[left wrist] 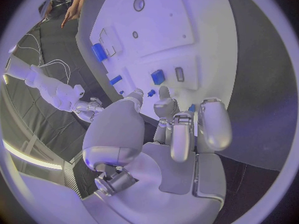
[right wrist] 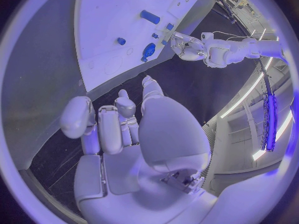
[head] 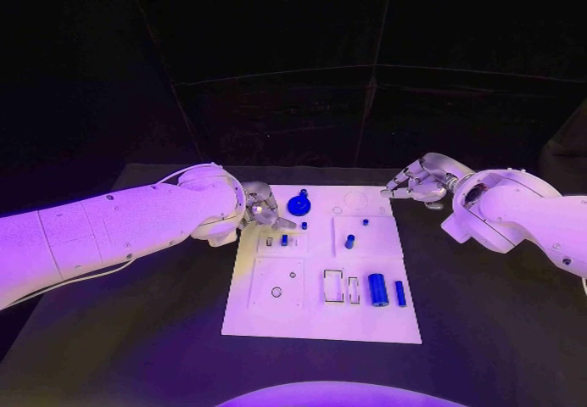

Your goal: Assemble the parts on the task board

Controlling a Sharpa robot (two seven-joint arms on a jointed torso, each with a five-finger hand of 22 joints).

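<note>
On the near part of the board (head: 321, 326), right of middle, a cylinder (head: 378, 290) and a thinner bar (head: 400, 293) lie side by side just right of two empty rectangular slots (head: 334, 286); they look set out beside the seats they are meant for. The near-left panel (head: 276, 284) carries only small holes.

Mid-board, a short peg (head: 349, 242) and a smaller pin (head: 365, 222) sit on the right square panel, and one small block sits on the left one.

Farther, the left hand (head: 259, 212) hangs over the board's left edge, fingers curled down toward that small block and the round knob (head: 299, 204) at the far left. The wrist view shows its fingertips (left wrist: 164, 95) just short of the board with nothing between them, so it seems poised to pick rather than carry.

The right hand (head: 416, 185) waits off the far-right corner, clear of the board, fingers loosely curled and empty, probably keeping out of the way.
</note>
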